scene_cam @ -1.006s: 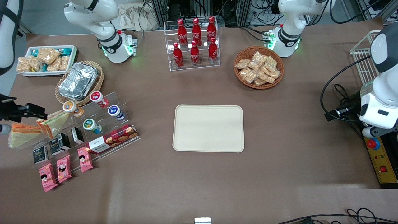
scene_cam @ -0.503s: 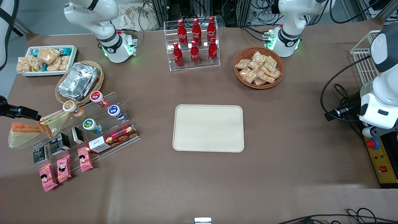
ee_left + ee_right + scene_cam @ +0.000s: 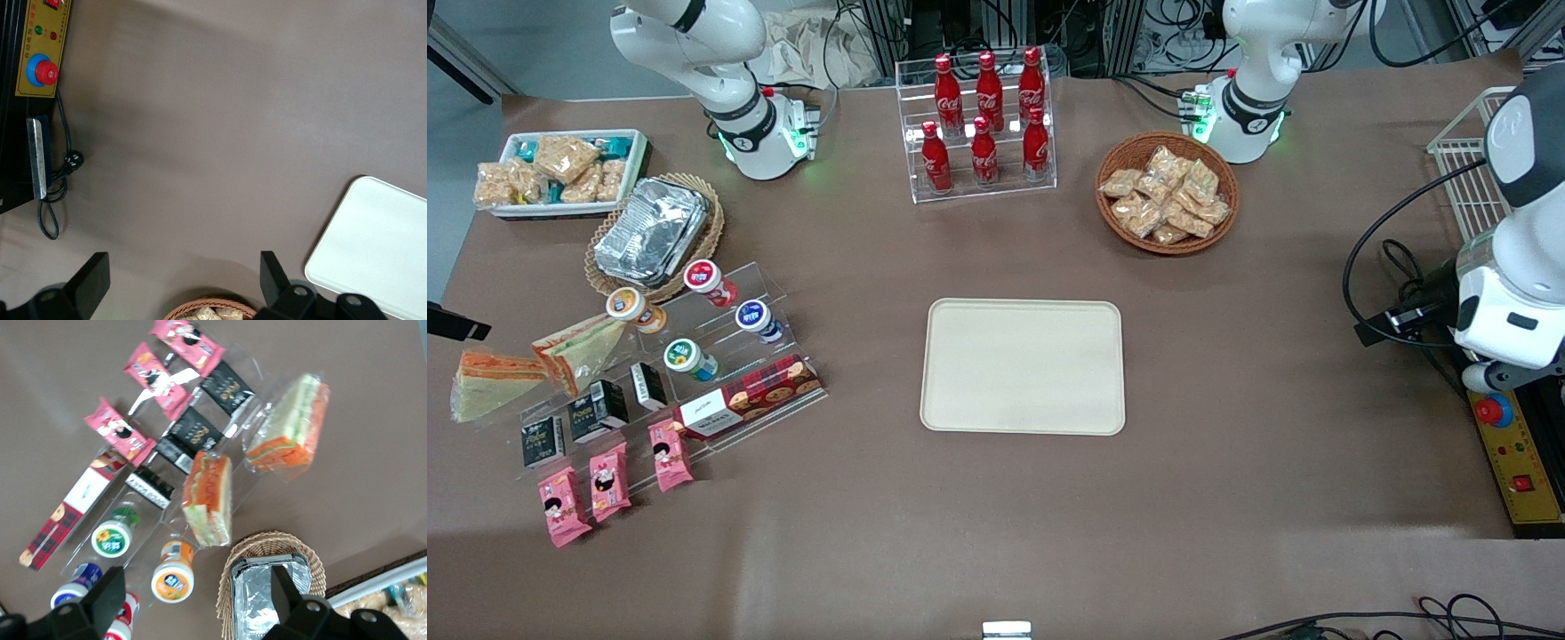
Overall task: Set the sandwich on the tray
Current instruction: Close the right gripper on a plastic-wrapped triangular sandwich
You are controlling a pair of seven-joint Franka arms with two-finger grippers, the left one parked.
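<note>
Overhead, the tool (image 3: 193,607) hangs wide open and empty above the sandwich (image 3: 209,499).

Count by kind on the worktop (image 3: 1227,498):
- Sandwiches (image 3: 583,348): two.
- Tray (image 3: 1023,366): one.
- Cola bottles (image 3: 984,153): six, in one clear rack.
- Cups (image 3: 687,358): four.
- Pink packets (image 3: 609,480): three.
- Black boxes (image 3: 599,412): three.
- Biscuit box (image 3: 747,397): one.
- Foil container (image 3: 649,231): one.
- Wicker baskets (image 3: 1167,242): two.
- White bin (image 3: 569,210): one.
- Hand (image 3: 197,579): one, fingers spread, above the sandwiches.
</note>
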